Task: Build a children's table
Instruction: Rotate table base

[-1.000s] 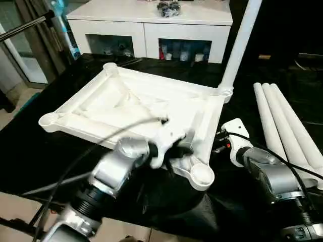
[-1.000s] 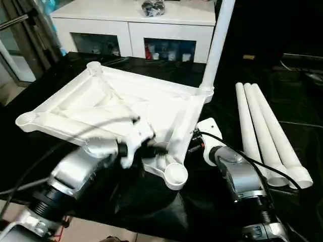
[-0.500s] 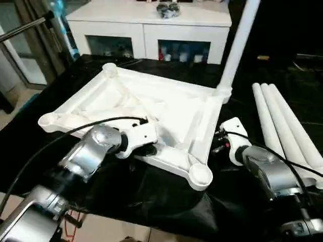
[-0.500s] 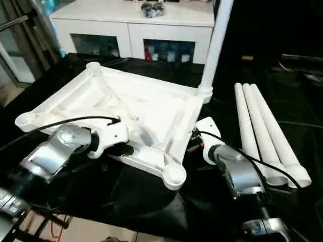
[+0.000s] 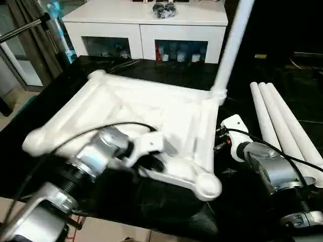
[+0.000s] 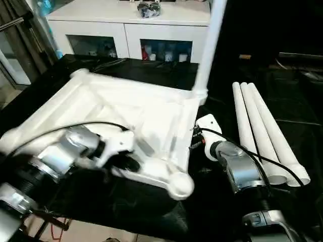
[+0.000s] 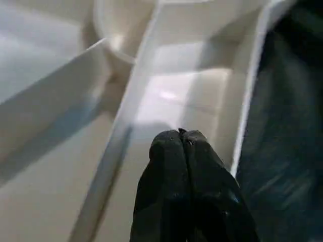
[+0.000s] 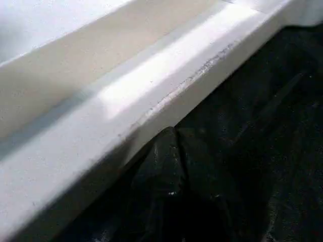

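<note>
The tabletop (image 5: 166, 108) has swung left, tilted.
Left gripper (image 7: 182, 135) closed inside its ribs; right gripper (image 8: 169, 133) closed, seemingly touching its rim.

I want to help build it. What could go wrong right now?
The tabletop lies upside down with its near corner close to the black table's front edge; both shut grippers, left and right, are at its rim, so a hard push might slide it off.
One leg already stands in a far corner socket; tilting the top could knock it loose.
The three spare legs are round and might roll.
</note>
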{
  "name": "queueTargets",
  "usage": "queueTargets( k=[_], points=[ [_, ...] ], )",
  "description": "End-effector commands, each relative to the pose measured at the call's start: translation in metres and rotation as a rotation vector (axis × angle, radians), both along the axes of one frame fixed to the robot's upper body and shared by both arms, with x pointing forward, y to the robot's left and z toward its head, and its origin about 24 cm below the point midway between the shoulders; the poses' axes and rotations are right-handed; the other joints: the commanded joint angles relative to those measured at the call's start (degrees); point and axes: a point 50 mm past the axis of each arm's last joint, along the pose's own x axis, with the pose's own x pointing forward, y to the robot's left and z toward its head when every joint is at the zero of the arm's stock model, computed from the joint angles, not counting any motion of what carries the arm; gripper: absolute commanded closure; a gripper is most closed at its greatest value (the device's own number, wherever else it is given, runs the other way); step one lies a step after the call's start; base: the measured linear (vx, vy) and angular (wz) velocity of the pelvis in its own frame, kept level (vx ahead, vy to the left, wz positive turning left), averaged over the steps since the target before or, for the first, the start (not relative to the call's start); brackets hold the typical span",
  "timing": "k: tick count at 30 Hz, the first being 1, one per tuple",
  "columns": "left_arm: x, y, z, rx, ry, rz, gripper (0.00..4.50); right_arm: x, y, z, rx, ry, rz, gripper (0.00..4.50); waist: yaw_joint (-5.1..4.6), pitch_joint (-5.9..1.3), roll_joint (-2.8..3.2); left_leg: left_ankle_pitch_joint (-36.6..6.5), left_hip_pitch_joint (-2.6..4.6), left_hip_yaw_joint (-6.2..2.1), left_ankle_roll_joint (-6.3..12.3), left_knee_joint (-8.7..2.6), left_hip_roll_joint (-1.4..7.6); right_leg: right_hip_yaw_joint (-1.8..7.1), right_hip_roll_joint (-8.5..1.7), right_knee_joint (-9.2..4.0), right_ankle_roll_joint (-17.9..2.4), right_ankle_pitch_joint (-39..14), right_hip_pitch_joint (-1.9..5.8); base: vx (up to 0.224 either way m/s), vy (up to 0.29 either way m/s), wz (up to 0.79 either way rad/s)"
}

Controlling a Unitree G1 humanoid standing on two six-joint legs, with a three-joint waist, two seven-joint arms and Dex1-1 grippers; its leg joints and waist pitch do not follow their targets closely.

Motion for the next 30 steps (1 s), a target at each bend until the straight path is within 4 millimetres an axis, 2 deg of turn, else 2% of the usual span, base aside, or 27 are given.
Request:
queueTargets(
  k=[1, 4, 8, 9, 13, 14, 15, 17, 18, 19, 20, 24, 26, 27, 28, 29, 30],
  points=[
    [-0.005, -0.009, 0.001, -0.034, 0.017, -0.026, 4.40, 0.004, 0.004, 0.002, -0.012, -0.009, 0.024, 4.50, 0.28, -3.69, -0.75, -8.8, 0.79, -1.68, 3.62, -3.64, 3.41, 3.40, -4.92, -3.81, -14.6, -5.3, 2.96, 0.000, 0.000, 0.00],
    [-0.002, -0.015, 0.001, -0.053, -0.020, -0.006, 4.40, 0.007, 0.007, 0.003, -0.016, -0.012, 0.033, 4.50, 0.27, -3.47, -0.82, -9.9, 0.87, -1.69, 3.42, -3.73, 3.39, 3.33, -4.79, -4.19, -13.8, -8.8, 2.86, 0.000, 0.000, 0.00],
    [0.015, -0.012, -0.003, -0.031, -0.143, 0.110, 4.40, 0.009, 0.009, 0.004, -0.017, -0.016, 0.039, 4.50, 0.05, -3.52, -0.71, -10.1, 0.73, -1.78, 3.44, -3.65, 3.19, 3.28, -4.73, -4.42, -12.9, -9.6, 2.96, 0.000, 0.000, 0.00],
    [0.019, -0.010, -0.004, -0.022, -0.179, 0.136, 4.40, 0.009, 0.009, 0.004, -0.018, -0.018, 0.040, 4.50, 0.03, -3.60, -0.74, -10.3, 0.88, -1.89, 3.43, -3.69, 3.17, 3.22, -4.64, -4.50, -12.4, -9.5, 2.97, 0.000, 0.000, 0.00],
    [0.029, 0.002, -0.003, 0.032, -0.254, 0.187, 4.40, 0.009, 0.008, 0.006, -0.021, -0.028, 0.038, 4.50, -0.02, -3.67, -0.68, -10.3, 0.82, -1.93, 3.42, -3.72, 3.31, 3.20, -4.68, -4.29, -12.6, -8.7, 2.94, 0.000, 0.000, 0.00],
    [0.032, 0.006, -0.001, 0.041, -0.269, 0.210, 4.40, 0.008, 0.007, 0.008, -0.020, -0.039, 0.033, 4.50, -0.01, -3.71, -0.33, -10.0, 0.86, -1.94, 3.38, -3.70, 3.33, 3.20, -4.67, -4.18, -12.8, -8.1, 2.88, 0.000, 0.000, 0.00],
    [0.033, 0.007, 0.000, 0.042, -0.273, 0.216, 4.40, 0.008, 0.007, 0.009, -0.019, -0.043, 0.031, 4.50, -0.04, -3.70, -0.47, -9.9, 0.82, -1.91, 3.47, -3.69, 3.31, 3.19, -4.63, -4.20, -12.8, -7.7, 2.88, 0.000, 0.000, 0.00],
    [0.037, 0.013, 0.002, 0.046, -0.301, 0.254, 4.40, 0.008, 0.005, 0.015, -0.010, -0.067, 0.018, 4.50, 0.12, -3.90, -0.48, -8.7, 0.83, -1.93, 3.89, -3.59, 3.39, 3.22, -4.65, -3.81, -13.2, -5.3, 3.00, 0.000, 0.000, 0.00],
    [0.040, 0.017, 0.006, 0.027, -0.312, 0.284, 4.40, 0.009, 0.000, 0.025, 0.006, -0.106, -0.015, 4.50, 0.07, -3.87, -0.10, -8.2, 0.78, -1.96, 4.08, -3.61, 3.41, 3.21, -4.61, -3.69, -13.4, -4.5, 2.96, 0.000, 0.000, 0.00],
    [0.040, 0.018, 0.008, 0.001, -0.313, 0.297, 4.40, 0.010, -0.003, 0.032, 0.011, -0.135, -0.043, 4.50, 0.09, -3.85, -0.22, -7.9, 0.79, -1.92, 4.27, -3.61, 3.43, 3.23, -4.56, -3.75, -13.4, -3.9, 2.94, 0.000, 0.000, 0.00],
    [0.039, 0.018, 0.011, -0.028, -0.305, 0.295, 4.40, 0.010, -0.006, 0.037, 0.010, -0.154, -0.069, 4.50, 0.14, -3.99, -0.19, -7.1, 0.82, -1.91, 4.66, -3.54, 3.45, 3.24, -4.58, -3.52, -13.7, -2.1, 2.93, 0.000, 0.000, 0.00],
    [0.026, 0.012, 0.025, -0.165, -0.270, 0.269, 4.40, 0.010, -0.021, 0.056, 0.029, -0.143, -0.183, 4.50, 0.40, -3.90, -0.06, -6.7, 1.01, -1.88, 4.51, -3.71, 3.72, 3.27, -4.63, -3.28, -14.6, -2.1, 2.86, 0.000, 0.000, 0.00],
    [0.021, 0.011, 0.030, -0.218, -0.240, 0.291, 4.40, 0.009, -0.025, 0.063, 0.071, -0.127, -0.210, 4.50, 0.56, -3.83, -0.28, -7.3, 1.11, -1.68, 4.44, -3.62, 3.69, 3.36, -4.58, -3.39, -14.8, -2.8, 2.79, 0.000, 0.000, 0.00],
    [0.020, 0.010, 0.032, -0.239, -0.222, 0.300, 4.14, 0.008, -0.027, 0.066, 0.082, -0.126, -0.218, 4.20, 0.86, -3.65, -0.17, -8.3, 1.10, -1.62, 4.06, -3.64, 3.56, 3.36, -4.64, -3.68, -14.3, -5.4, 2.64, 0.000, 0.000, 0.00],
    [0.015, 0.010, 0.034, -0.263, -0.195, 0.301, 4.14, 0.007, -0.031, 0.069, 0.075, -0.119, -0.253, 4.20, 0.81, -3.56, -0.59, -8.6, 1.11, -1.51, 3.84, -3.68, 3.46, 3.35, -4.48, -3.85, -13.9, -6.6, 2.56, 0.000, 0.000, 0.00],
    [0.009, 0.010, 0.036, -0.287, -0.170, 0.298, 4.14, 0.005, -0.036, 0.073, 0.057, -0.108, -0.291, 4.20, 0.98, -3.57, -0.68, -8.1, 1.18, -1.71, 3.31, -3.83, 3.69, 3.40, -4.73, -3.58, -13.7, -7.4, 2.76, 0.000, 0.000, 0.00],
    [0.003, 0.009, 0.039, -0.310, -0.151, 0.291, 4.05, 0.003, -0.042, 0.074, 0.024, -0.090, -0.330, 4.10, 0.90, -3.41, -0.76, -8.1, 1.14, -1.58, 3.20, -3.89, 3.61, 3.43, -4.58, -3.77, -13.4, -8.3, 2.58, 0.000, 0.000, 0.00]
  ],
)
